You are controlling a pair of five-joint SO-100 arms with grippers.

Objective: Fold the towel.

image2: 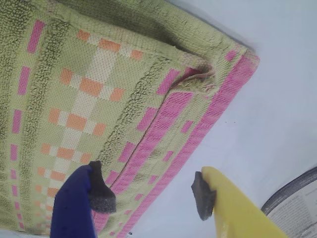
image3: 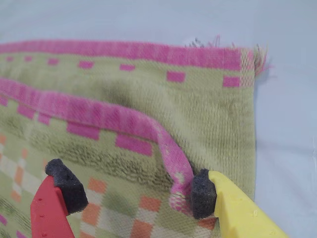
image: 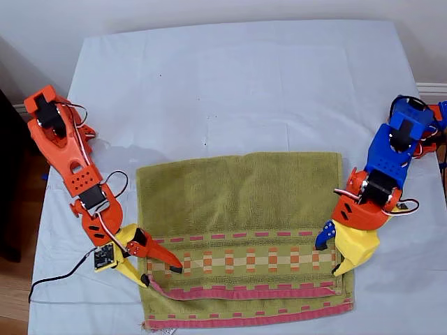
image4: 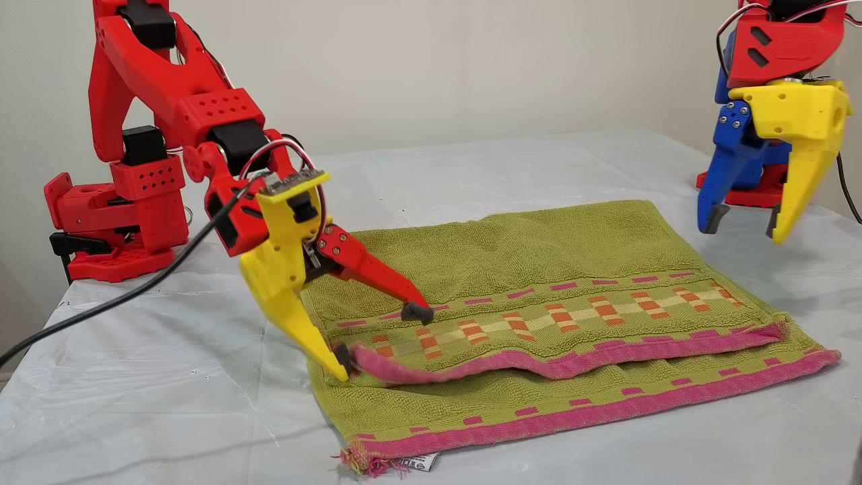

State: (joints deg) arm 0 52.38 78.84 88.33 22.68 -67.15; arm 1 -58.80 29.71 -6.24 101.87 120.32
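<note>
The olive-green towel [image: 237, 202] lies folded in two on the white sheet, checked band up. Its upper pink hem [image4: 559, 367] stops short of the lower hem [image4: 606, 407]. My second gripper [image: 162, 275] is open over the folded towel's corner at the exterior view's left. Its yellow finger pad [image3: 202, 193] touches the curled end of the upper hem [image3: 171, 153], and the red finger's pad [image4: 417, 313] hovers above the checked band. My first gripper [image: 330, 258] hangs open above the towel's [image2: 99, 74] corner at the exterior view's right, holding nothing [image4: 741, 230].
The white table sheet [image: 237, 84] runs out beyond the towel on every side. A black cable [image: 56, 283] trails off the table edge at the exterior view's left. The arm bases stand at both sides [image4: 114, 222] [image4: 747, 188]. A small label [image4: 416, 463] sticks out under the towel's near corner.
</note>
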